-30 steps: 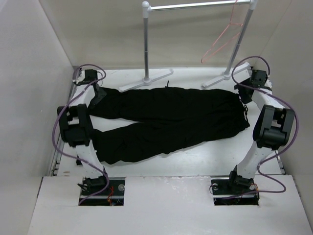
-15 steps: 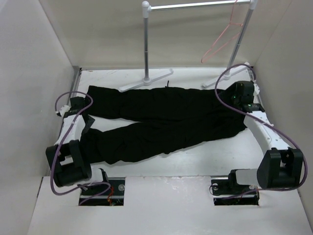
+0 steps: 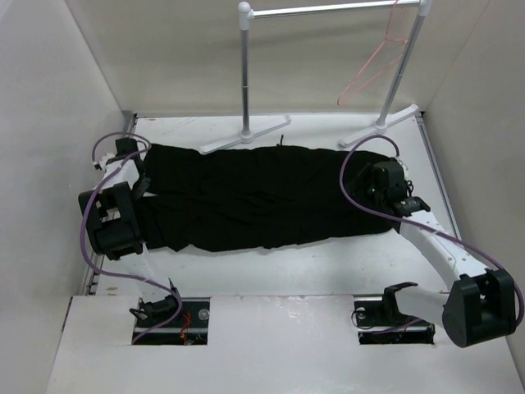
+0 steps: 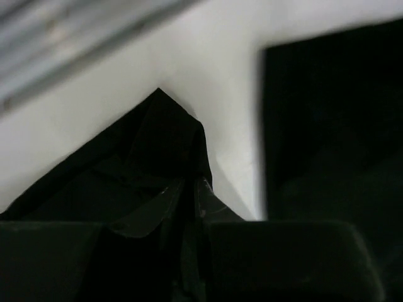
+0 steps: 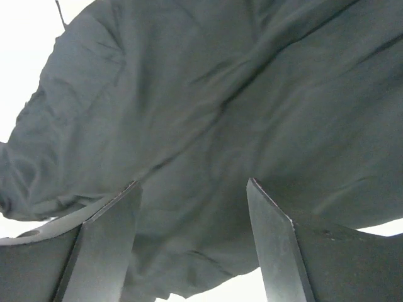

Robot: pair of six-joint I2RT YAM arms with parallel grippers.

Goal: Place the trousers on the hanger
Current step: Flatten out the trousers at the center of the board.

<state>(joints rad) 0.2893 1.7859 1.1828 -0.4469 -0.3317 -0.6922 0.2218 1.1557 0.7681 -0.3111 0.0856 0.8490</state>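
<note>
Flat across mid-frame on the white table (image 3: 328, 263), the trousers (image 3: 262, 197), legs pointing left. Upper right, well apart, the hanger (image 3: 373, 70) hooked on the rack (image 3: 328, 10). At the leg ends, left gripper (image 3: 139, 176) seemingly pinched shut on a peaked fold of fabric. Over the waist end, right gripper (image 3: 384, 182) with fingers (image 5: 107, 245) spread apart.

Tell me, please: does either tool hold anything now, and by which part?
The left tool appears to pinch the trousers at the end of a leg. The right tool is open over the fabric and holds nothing.
</note>
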